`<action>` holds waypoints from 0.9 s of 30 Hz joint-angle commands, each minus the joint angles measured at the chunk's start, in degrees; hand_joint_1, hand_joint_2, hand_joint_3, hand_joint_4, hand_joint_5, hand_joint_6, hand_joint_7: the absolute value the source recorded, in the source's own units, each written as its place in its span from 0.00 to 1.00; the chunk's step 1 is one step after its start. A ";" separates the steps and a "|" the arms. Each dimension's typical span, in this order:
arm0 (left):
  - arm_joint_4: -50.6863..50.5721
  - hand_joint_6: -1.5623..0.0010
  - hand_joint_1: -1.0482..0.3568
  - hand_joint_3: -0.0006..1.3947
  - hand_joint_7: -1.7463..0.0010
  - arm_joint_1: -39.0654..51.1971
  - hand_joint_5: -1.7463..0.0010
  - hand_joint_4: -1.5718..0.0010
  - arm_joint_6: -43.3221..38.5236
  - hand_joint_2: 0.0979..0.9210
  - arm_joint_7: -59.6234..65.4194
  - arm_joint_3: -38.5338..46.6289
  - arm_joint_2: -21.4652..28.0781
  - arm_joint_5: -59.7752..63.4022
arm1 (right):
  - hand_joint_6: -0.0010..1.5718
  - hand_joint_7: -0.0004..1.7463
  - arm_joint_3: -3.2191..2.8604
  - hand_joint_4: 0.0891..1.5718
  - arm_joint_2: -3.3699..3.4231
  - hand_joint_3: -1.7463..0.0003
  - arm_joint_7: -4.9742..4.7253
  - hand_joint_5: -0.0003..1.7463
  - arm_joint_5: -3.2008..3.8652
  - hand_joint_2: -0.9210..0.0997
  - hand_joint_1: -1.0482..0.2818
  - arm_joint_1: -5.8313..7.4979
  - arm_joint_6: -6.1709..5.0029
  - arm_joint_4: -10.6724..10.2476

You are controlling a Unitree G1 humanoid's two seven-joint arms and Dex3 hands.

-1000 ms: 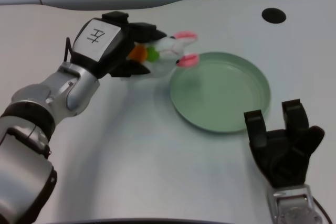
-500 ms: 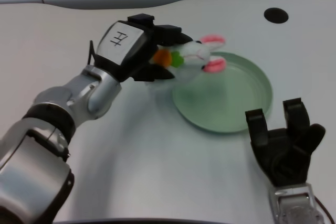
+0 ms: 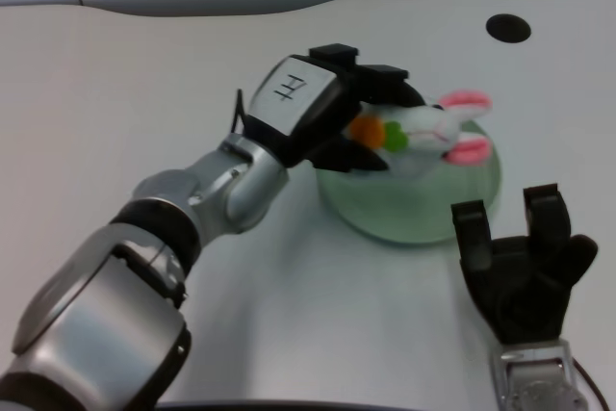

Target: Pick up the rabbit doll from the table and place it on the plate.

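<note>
Rabbit doll [image 3: 428,134], hand-held [image 3: 332,113], now over plate [image 3: 414,218]

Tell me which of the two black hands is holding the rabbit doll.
The left hand, reaching in from the picture's left, grips the rabbit doll above the green plate. The right hand holds nothing, fingers spread, near the plate's lower right.

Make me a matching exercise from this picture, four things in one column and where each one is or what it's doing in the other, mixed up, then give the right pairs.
Things
1. left hand
2. rabbit doll
3. green plate
4. black round spot

Places or states
A. lies on the table under the doll
B. held in the air above the plate
C. sits at the table's far right
D. grips the doll

Pairs: 1-D, 2-B, 3-A, 4-C
</note>
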 commanded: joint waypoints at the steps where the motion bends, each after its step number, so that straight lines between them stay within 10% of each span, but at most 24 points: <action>1: 0.30 0.46 0.61 0.00 0.49 -0.58 0.13 0.54 0.00 0.88 1.08 -0.28 -0.63 0.06 | 0.62 0.72 -0.48 0.56 0.72 0.99 0.67 1.00 0.93 0.07 0.48 2.11 0.70 0.54; 8: 0.86 0.53 0.57 0.00 0.38 -0.28 0.08 0.58 4.97 0.91 0.50 -2.08 -1.87 1.74 | 0.58 0.84 -0.32 0.57 0.90 0.99 0.75 1.00 0.84 0.07 0.48 2.94 -0.08 0.60; 10: 1.11 0.74 0.31 0.08 0.72 -0.45 0.41 0.85 7.94 0.98 -2.91 -2.56 -1.96 1.88 | 0.53 0.92 -0.39 0.56 0.97 0.99 1.06 1.00 1.00 0.06 0.47 2.91 -0.16 0.79; 16: 1.02 0.95 0.09 0.39 0.95 -0.02 0.93 1.00 15.41 1.00 -8.48 -4.12 -2.26 2.67 | 0.54 0.86 -0.61 0.54 0.78 0.99 2.88 1.00 1.22 0.05 0.46 2.70 -0.48 1.99; 27: 0.71 1.00 0.05 0.49 0.99 1.01 1.00 1.00 15.05 1.00 -11.04 -2.44 -2.01 0.66 | 0.52 0.94 -0.33 0.55 0.98 0.99 1.66 1.00 0.86 0.06 0.44 3.22 -0.85 1.42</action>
